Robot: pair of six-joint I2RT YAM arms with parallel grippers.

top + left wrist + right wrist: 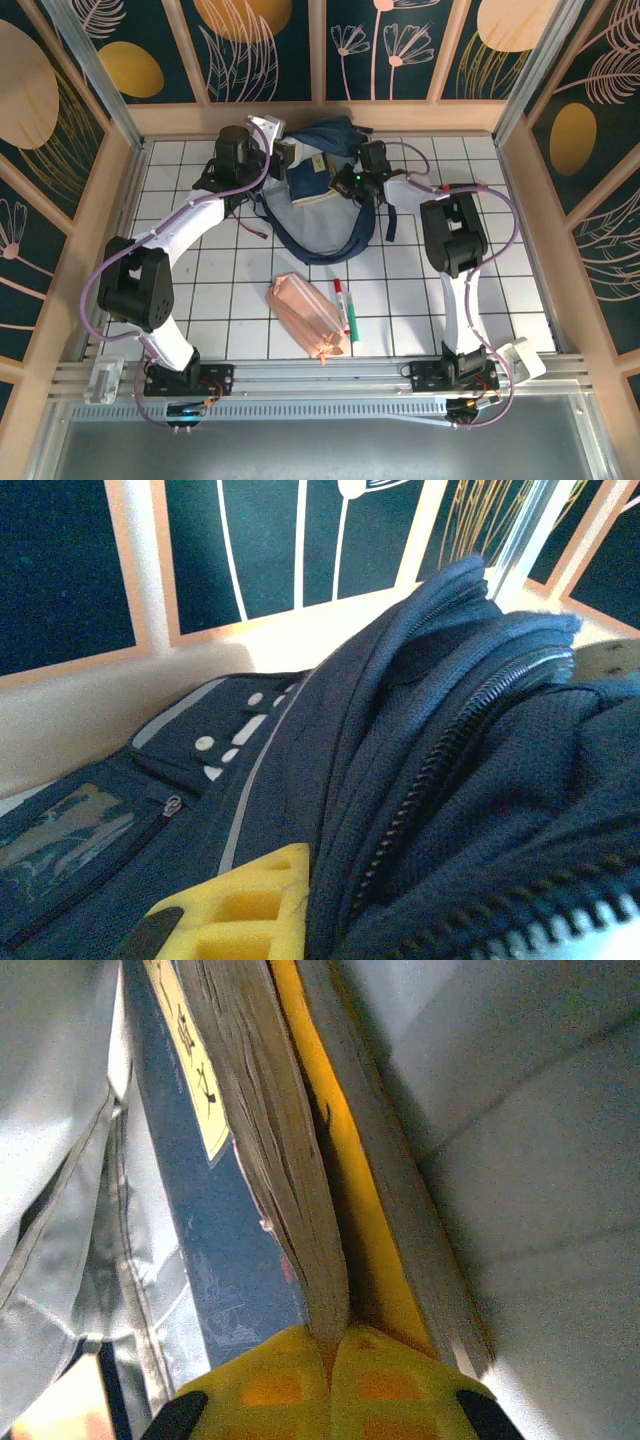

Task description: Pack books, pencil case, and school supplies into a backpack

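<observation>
Right gripper [335, 1352]: closed on the navy book, clamping it by its pages.
Books: straight ahead of that gripper, at the backpack [330, 135] mouth.
Left gripper [280, 152]: closed, seemingly pinching the backpack's rim to hold the mouth open.
Pencil case [308, 316], marker [342, 300]: on the desk [480, 290], well behind both grippers.
Writing: yellow label [195, 1070] on the navy cover, dark characters I can't read.
</observation>
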